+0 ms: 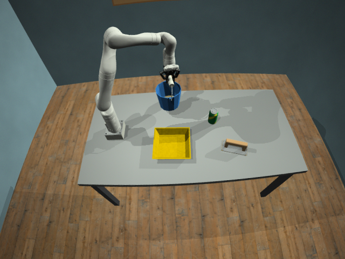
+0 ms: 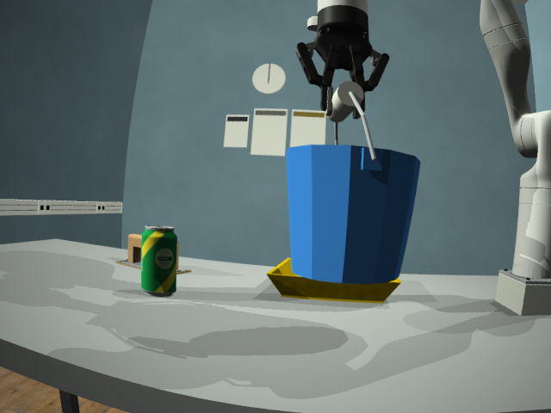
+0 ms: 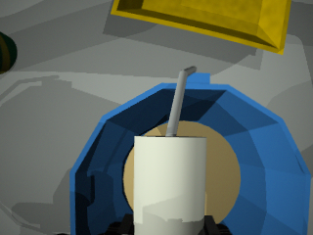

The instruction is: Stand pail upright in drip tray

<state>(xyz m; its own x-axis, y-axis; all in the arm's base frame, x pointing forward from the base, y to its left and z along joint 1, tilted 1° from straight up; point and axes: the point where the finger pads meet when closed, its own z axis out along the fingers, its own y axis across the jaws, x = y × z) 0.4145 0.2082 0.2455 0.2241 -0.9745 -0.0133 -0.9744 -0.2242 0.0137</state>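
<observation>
The blue pail [image 1: 168, 97] hangs upright in the air over the far part of the grey table. It also shows in the exterior view [image 2: 351, 213] and from above in the wrist view [image 3: 191, 166]. My gripper [image 1: 170, 76] is shut on the white grip of the pail's handle [image 2: 344, 101], which also shows in the wrist view [image 3: 170, 183]. The yellow drip tray [image 1: 171, 143] sits on the table nearer the front edge, apart from the pail. In the exterior view the tray [image 2: 333, 286] lies behind the pail. In the wrist view the tray [image 3: 205, 17] is at the top.
A green and yellow can [image 1: 213, 116] stands upright to the right of the pail and tray. A wooden-handled trowel [image 1: 235, 145] lies right of the tray. The arm's base [image 1: 114, 130] stands left of the tray.
</observation>
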